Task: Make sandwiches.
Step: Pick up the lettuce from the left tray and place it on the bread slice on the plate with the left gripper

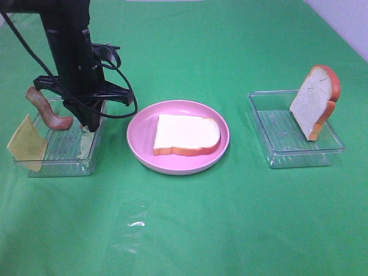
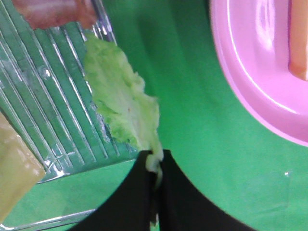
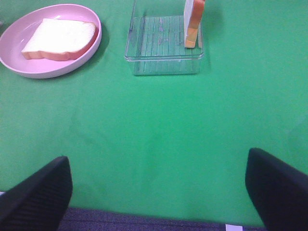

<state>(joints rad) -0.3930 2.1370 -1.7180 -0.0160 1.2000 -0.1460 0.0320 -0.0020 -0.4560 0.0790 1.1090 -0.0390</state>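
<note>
left jaws pinch lettuce (image 2: 120, 101) edge at tray (image 1: 57, 167) beside the plate (image 1: 172, 168), probably to carry it onto the plate's bread (image 1: 187, 133); right jaws spread, idle.

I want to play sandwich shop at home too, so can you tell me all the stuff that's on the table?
flat bread slice: 1, white with orange-brown crust, lying on the plate
standing bread slice: 1, same colours, leaning upright in the right tray
lettuce: 1, pale green, at the left tray's edge on the plate side
bacon: 2, reddish-brown, in the left tray
cheese: 1, yellow, leaning at the left tray's outer end
plate: 1, pink, middle
left tray: 1, clear, left
right tray: 1, clear, right
cloth: 1, green, under everything
left pincer: 1, black, pinching the lettuce
right pincer: 1, black, open above bare cloth
</note>
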